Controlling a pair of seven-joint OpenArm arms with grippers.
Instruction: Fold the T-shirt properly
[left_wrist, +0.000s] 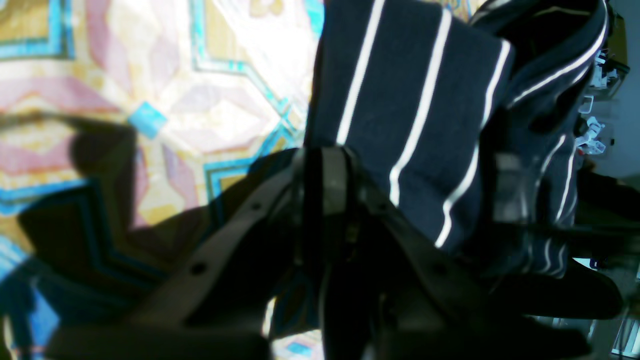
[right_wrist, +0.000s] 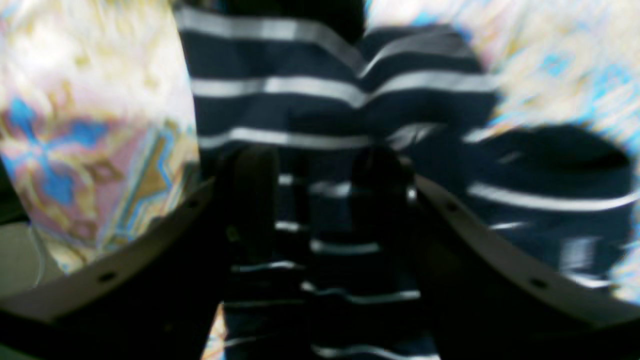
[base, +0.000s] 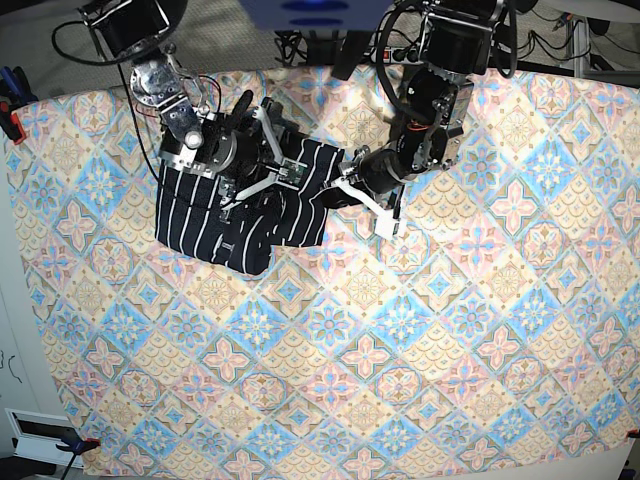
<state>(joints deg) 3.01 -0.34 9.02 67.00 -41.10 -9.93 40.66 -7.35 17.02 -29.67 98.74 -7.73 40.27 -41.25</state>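
on 1 tablecloth: 1 t-shirt, 2 tools touching it.

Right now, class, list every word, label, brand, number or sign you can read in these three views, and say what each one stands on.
No text can be read in any view.
T-shirt: only white pinstripes show; no label or print is legible, and the right wrist view is blurred.
Tablecloth: floral tile pattern only, no lettering.
Robot arms and the gear along the top edge of the base view: any markings there are too small to read.
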